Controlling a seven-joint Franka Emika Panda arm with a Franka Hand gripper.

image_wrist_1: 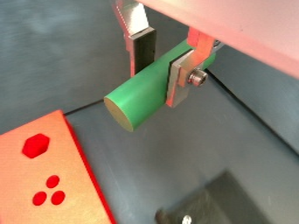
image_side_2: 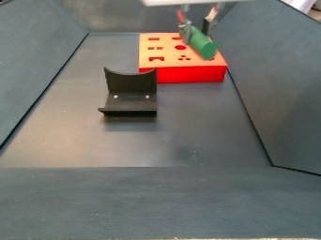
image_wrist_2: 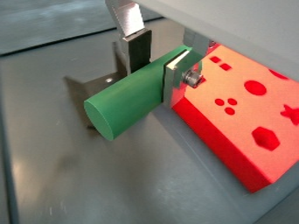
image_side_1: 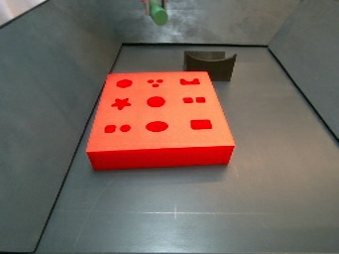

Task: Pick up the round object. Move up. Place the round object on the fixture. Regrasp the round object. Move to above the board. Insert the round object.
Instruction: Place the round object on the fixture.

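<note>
Pincer [image_wrist_1: 160, 63] clamped on round object [image_wrist_1: 142, 94], held up w/ no contact above board [image_side_2: 183, 58].

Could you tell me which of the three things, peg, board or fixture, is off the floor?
The small green cylindrical peg, clamped in the gripper jaws; red board and dark fixture rest down.

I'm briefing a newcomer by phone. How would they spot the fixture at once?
Find the big red board on the dark floor. Just off one side of it stands the fixture, apart from the end effector gripping the green round object. It alone is dark grey-black, with a curved notch on top.
</note>
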